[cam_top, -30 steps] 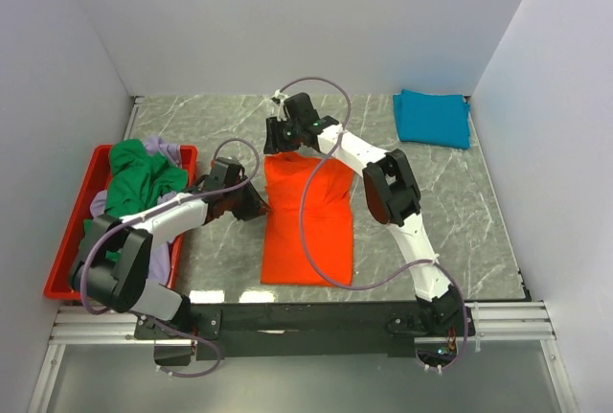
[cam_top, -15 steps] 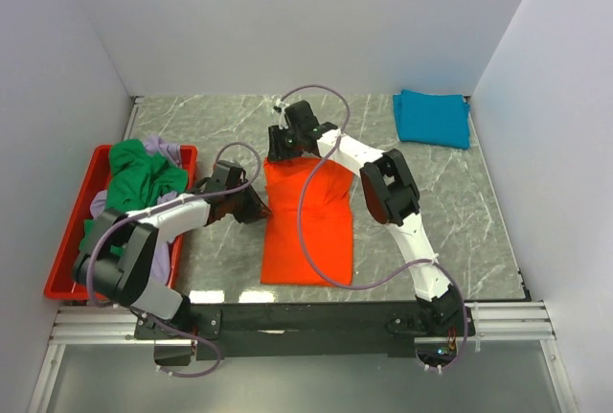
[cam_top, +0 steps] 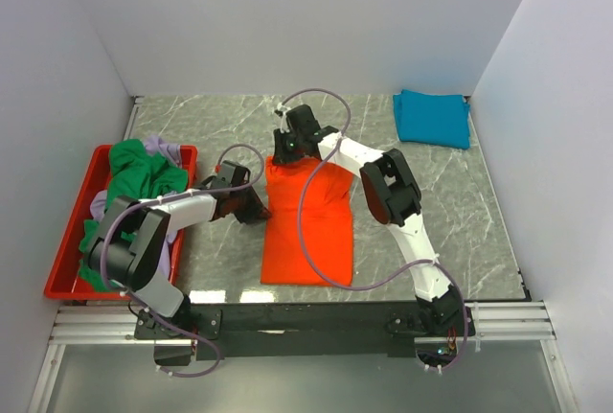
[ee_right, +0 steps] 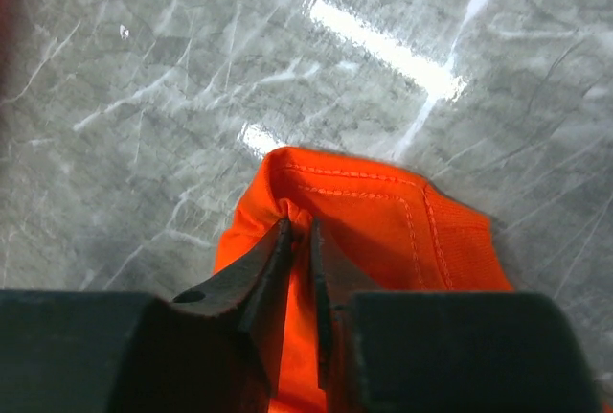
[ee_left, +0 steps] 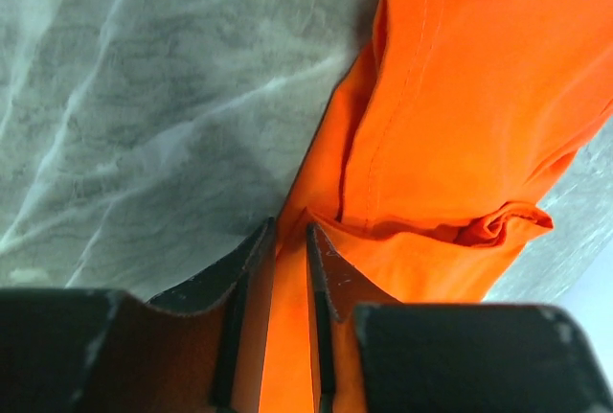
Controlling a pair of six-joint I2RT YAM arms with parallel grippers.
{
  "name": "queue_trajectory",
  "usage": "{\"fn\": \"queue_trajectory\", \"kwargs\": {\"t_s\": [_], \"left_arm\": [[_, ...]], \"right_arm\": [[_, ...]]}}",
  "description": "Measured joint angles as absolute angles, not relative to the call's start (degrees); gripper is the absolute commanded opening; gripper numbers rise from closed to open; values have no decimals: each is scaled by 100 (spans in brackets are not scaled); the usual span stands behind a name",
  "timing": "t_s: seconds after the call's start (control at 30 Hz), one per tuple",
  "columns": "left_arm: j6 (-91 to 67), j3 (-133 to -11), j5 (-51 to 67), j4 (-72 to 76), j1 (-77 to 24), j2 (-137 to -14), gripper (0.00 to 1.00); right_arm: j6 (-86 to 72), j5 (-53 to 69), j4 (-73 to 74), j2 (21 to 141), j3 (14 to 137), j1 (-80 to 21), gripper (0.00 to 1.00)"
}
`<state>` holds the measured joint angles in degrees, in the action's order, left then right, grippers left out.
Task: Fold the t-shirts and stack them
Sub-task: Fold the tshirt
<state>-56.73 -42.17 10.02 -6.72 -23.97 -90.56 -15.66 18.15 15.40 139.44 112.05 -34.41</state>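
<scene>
We find the orange t-shirt (cam_top: pixel 308 226) lying flat in the middle of the table (cam_top: pixel 220 126), a polished grey stone-patterned surface veined with white. The shirt is folded into a long rectangle with a smooth, matte face.

The left gripper (ee_left: pixel 289 233) comes in low at the shirt's left edge. Its two dark fingers are drawn almost together, with a thin fold of orange cloth pinched between them. In the left wrist view the fabric beside them bunches into soft ridges, and a line of stitching runs along one layer.

The right gripper (ee_right: pixel 300 226) sits at the shirt's far left corner. Its fingers are likewise narrowed on a pleat of cloth, just under a rounded edge with two rows of stitching. Around that edge the glossy tabletop throws back bright streaks of light.

The teal-blue t-shirt (cam_top: pixel 433 118) rests at the far right corner of the table, folded into a neat, flat square well apart from the orange one.

At the left edge, the shallow red plastic tray (cam_top: pixel 67 240) holds a loose, crumpled heap. The green t-shirt (cam_top: pixel 139 178) lies on top, with the lavender t-shirt (cam_top: pixel 168 151) peeking out around it.
</scene>
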Motion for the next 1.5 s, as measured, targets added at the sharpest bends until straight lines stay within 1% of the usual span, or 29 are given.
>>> {"fn": "queue_trajectory", "kwargs": {"t_s": [0.03, 0.1, 0.3, 0.6, 0.83, 1.1, 1.23, 1.27, 1.33, 1.37, 1.43, 1.5], "left_arm": [[-5673, -4241, 969, -670, -2397, -9074, 25], [-5671, -4261, 937, -672, -2397, -9094, 24], [-5669, -4331, 792, -705, -2397, -9142, 22], [-5666, -4342, 707, -714, -2397, -9148, 20], [-5666, -4342, 698, -714, -2397, -9148, 20], [-5666, -4342, 668, -714, -2397, -9148, 20], [-5664, -4342, 666, -714, -2397, -9148, 21], [-5662, -4342, 666, -711, -2397, -9148, 21], [-5658, -4342, 666, -714, -2397, -9148, 21], [-5655, -4344, 666, -711, -2397, -9148, 21], [-5642, -4351, 666, -716, -2397, -9148, 21], [-5627, -4359, 661, -722, -2397, -9148, 22]], "right_arm": [[-1577, 1815, 1518, 13926, 11166, -3441, 15], [-1601, 1815, 1457, 13861, 11041, -3441, 12], [-1671, 1772, 1444, 13627, 10908, -3441, 8], [-1682, 1562, 1492, 13074, 10862, -3413, 7], [-1671, 1094, 1732, 13061, 10593, -3411, 6], [-1656, 534, 2021, 13063, 10573, -3398, 6], [-1636, 434, 2130, 13080, 10593, -3371, 14], [-1627, 427, 2152, 13109, 10624, -3367, 20], [-1601, 432, 2158, 13174, 10702, -3354, 27], [-1581, 438, 2176, 13190, 10713, -3347, 34], [-1579, 458, 2193, 13194, 10722, -3328, 40], [-1568, 508, 2178, 13194, 10726, -3304, 42]]}}
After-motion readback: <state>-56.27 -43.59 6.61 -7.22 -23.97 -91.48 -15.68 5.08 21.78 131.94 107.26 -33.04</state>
